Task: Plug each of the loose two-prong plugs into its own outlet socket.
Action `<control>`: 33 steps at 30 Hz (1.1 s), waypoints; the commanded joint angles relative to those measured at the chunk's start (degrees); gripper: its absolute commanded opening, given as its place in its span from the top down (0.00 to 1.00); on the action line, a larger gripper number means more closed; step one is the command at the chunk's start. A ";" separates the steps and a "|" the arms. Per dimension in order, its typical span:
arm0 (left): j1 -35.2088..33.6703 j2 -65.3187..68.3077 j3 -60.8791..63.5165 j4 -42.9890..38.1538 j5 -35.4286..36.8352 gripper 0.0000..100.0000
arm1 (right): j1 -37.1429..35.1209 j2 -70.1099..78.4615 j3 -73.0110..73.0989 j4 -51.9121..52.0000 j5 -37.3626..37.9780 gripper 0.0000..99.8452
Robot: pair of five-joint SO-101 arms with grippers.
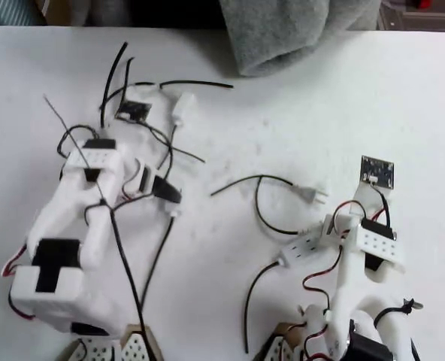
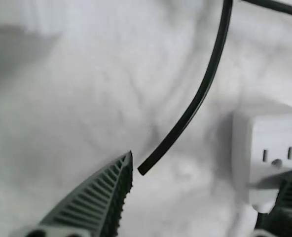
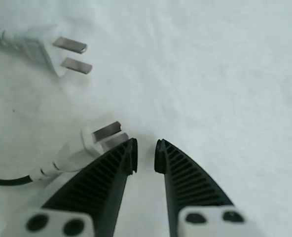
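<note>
- Right pincer [image 3: 146, 150]: narrow, only a slim gap between the tips, nothing in it. It hangs low over the worktop [image 3: 225, 64].
- Near plug [image 3: 94, 138] lies flat against the outer side of one right fingertip, prongs bare. Judgement: I am beside it, not around it. The gap must widen before any grasp.
- Far plug [image 3: 47, 49] lies flat, apart from the near one. Neither plug is in a socket, so the task looks to be at its start.
- Left pincer [image 2: 210, 168]: wide and empty.
- Outlet socket [image 2: 274, 158] sits just beside one left finger, slots facing my wrist camera. I cannot tell whether they touch. Judgement: I am placed to brace the socket while a plug goes in.
- Black cable [image 2: 195, 98]: its cut end lies between the left fingers. Judgement: it could snag if I shut here.
- Room: bare worktop lies beyond the right tips, on the side away from the plugs, good for sliding.
- High view: wires crowd the left arm.
- Grey cloth [image 1: 283, 30] overhangs the far edge, well away from both plugs.
</note>
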 commanded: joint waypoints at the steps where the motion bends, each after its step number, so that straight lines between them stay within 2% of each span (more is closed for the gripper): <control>1: 0.75 0.48 -3.08 0.26 1.76 0.57 | -0.40 -1.19 -0.18 -0.84 -0.44 0.92; 6: 3.21 0.66 -3.08 0.26 3.08 0.57 | -0.40 -1.19 -0.18 -0.84 -0.44 0.92; 11: 4.79 0.92 -3.16 0.26 2.90 0.62 | -0.22 -1.19 -0.18 -0.84 -0.44 0.92; 16: 5.49 0.92 -3.16 0.26 2.90 0.62 | -0.13 -1.19 -0.18 -0.84 -0.44 0.92; 25: 11.12 3.56 -5.36 0.79 5.01 0.62 | -0.04 -1.19 -0.18 -0.66 -0.35 0.92; 28: 9.80 9.01 -12.04 5.27 5.71 0.62 | -0.04 -1.19 -0.18 -0.57 -0.35 0.92; 33: 9.80 22.73 -29.98 18.02 5.45 0.62 | -0.04 -1.19 -0.18 -0.57 -0.26 0.92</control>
